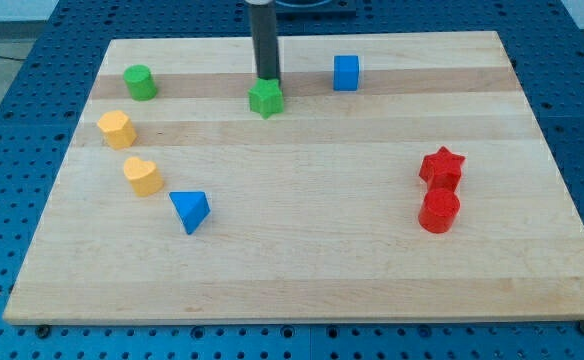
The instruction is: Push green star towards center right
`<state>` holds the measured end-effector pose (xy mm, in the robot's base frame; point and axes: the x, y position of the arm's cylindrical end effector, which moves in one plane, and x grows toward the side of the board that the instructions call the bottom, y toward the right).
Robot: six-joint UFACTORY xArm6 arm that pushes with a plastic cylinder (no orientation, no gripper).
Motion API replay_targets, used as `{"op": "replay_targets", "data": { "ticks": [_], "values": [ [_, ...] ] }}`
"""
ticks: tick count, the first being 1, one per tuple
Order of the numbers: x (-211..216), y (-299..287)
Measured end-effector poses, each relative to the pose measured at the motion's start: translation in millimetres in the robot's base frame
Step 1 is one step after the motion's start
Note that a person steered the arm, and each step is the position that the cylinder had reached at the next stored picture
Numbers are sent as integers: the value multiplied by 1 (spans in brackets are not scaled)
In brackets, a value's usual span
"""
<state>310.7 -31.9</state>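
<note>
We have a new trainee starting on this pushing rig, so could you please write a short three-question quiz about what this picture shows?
1. True or false: my tip sits just above the green star-shaped block, on its side towards the view's top.
2. Which block lies closest to the red star-shaped block?
A. the blue cube
B. the red cylinder
C. the blue triangular block
3. Fill in: the two yellow blocks lie on the view's ____ side of the wooden board.

Key: 1 true; 2 B; 3 left.
</note>
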Motion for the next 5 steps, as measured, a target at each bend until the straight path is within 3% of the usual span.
{"op": "replay_targets", "data": {
  "ticks": [1,2,3,4,5],
  "values": [
    [20,4],
    [-19,-65],
    [7,-98],
    [58,-44],
    [84,22]
  ]
}}
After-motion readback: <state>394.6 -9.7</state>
